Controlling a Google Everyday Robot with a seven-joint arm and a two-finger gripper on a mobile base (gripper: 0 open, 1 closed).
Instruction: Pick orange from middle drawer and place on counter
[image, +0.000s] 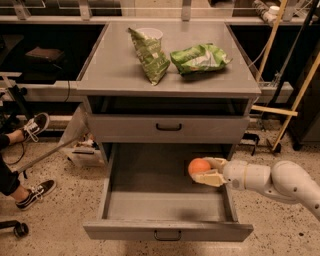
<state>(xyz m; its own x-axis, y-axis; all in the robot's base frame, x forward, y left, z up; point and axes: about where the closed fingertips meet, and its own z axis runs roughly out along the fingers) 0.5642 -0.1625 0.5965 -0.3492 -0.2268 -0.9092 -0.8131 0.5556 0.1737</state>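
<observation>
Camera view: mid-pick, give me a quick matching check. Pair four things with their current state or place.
Things:
1. orange
2. middle drawer
3. upper drawer
4. green snack bags

States:
A. closed
B. on the counter
C. held by the gripper, which is raised above the right side of the open drawer
D. pulled open

Pairs: 1-C, 2-D, 3-A, 4-B
</observation>
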